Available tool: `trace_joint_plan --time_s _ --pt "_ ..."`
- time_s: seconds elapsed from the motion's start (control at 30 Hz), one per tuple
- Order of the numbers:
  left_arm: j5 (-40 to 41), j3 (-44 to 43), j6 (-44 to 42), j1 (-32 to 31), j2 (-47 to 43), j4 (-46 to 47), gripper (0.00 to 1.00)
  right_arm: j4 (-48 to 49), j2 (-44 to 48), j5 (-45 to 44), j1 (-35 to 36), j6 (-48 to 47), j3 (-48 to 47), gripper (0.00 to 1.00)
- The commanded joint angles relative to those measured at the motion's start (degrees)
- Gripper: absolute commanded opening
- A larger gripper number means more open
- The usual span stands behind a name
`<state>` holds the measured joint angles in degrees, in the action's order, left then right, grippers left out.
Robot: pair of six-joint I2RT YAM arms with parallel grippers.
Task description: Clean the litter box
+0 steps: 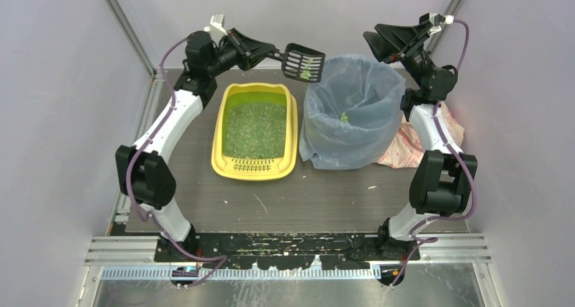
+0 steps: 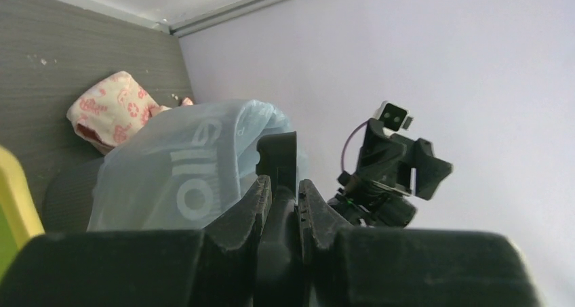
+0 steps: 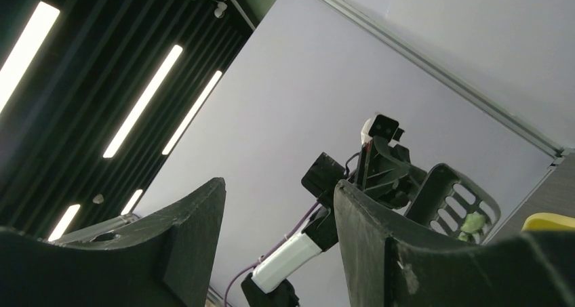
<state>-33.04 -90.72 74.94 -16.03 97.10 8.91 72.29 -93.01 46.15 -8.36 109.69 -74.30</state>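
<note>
The yellow litter box [image 1: 256,163] lies left of the table's middle, green litter inside and its slotted grate at the near end. My left gripper [image 1: 266,53] is raised behind it, shut on the handle of the black slotted scoop [image 1: 303,62]. The scoop carries a few green bits and hangs at the left rim of the bin lined with a blue bag [image 1: 352,110]. In the left wrist view the fingers [image 2: 258,198] clamp the scoop handle [image 2: 279,159]. My right gripper [image 1: 383,44] is open and empty, held high behind the bin. The scoop also shows in the right wrist view [image 3: 455,204].
A pink patterned cloth [image 1: 413,143] lies right of the bin, under the right arm. Green bits lie inside the bag [image 1: 344,118]. Small crumbs are scattered on the dark table [image 1: 298,198] near the front edge. Grey walls close in both sides.
</note>
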Motion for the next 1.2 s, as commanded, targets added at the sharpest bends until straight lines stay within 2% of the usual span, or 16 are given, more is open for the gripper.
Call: trace_joint_plan --time_s 0.0,0.1,0.2,0.43,0.6,0.7,0.97,1.1,1.17 --pt "2.92 -10.98 -12.08 -4.44 3.08 -7.76 0.0 4.02 4.88 -0.09 -0.03 0.7 0.91 0.65" --pt "3.47 -18.03 -23.54 -7.83 6.34 -15.97 0.0 3.47 5.81 -0.61 -0.16 0.53 1.49 0.65" --pt "2.02 -23.63 -33.83 -10.58 8.69 -19.33 0.0 3.38 5.6 -1.01 -0.32 0.52 0.56 0.65" --pt "-2.85 -31.26 -50.0 -15.27 11.88 -23.64 0.0 5.76 6.33 -0.19 -1.07 0.9 2.52 0.65" --pt "-4.76 -33.64 -57.35 -17.98 10.99 -25.27 0.0 8.24 6.16 0.18 -2.62 1.53 6.01 0.65" --pt "-4.91 -35.77 -61.24 -19.31 10.79 -28.36 0.0 9.62 4.94 0.21 -2.92 2.49 5.86 0.65" --pt "-6.66 -37.08 -65.3 -21.49 8.72 -30.06 0.0 9.6 4.27 0.69 -2.92 2.31 5.34 0.65" --pt "-3.92 -35.94 -65.06 -21.42 7.57 -29.63 0.0 9.62 3.85 0.69 -2.98 2.27 4.67 0.65" --pt "-1.63 -36.05 -61.72 -20.89 7.2 -28.02 0.0 9.62 3.55 0.7 -2.98 2.36 4.45 0.65"
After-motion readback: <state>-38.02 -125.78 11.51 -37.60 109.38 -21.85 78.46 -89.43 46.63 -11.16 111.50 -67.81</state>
